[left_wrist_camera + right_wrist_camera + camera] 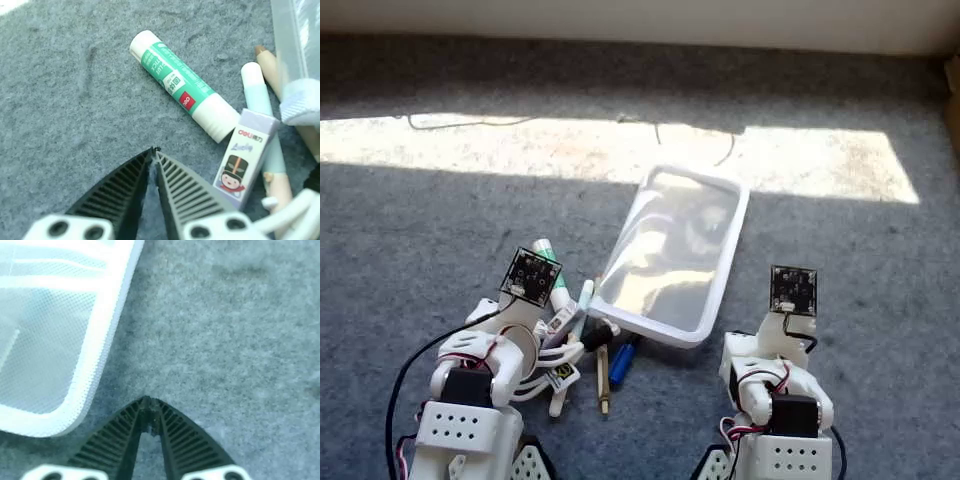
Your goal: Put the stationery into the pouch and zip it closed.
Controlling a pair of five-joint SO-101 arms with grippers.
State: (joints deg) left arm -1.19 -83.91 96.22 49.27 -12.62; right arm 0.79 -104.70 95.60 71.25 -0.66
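Closed, empty left end effector [153, 150] hovers near the glue stick [182, 85], which lies slantwise ahead of it, left of the pouch [670, 255]. Right end effector [146, 401], also closed, is farther.

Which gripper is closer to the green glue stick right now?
Left. The left gripper is just short of the glue stick; the right gripper sits beside a corner of the pouch, on its right side.
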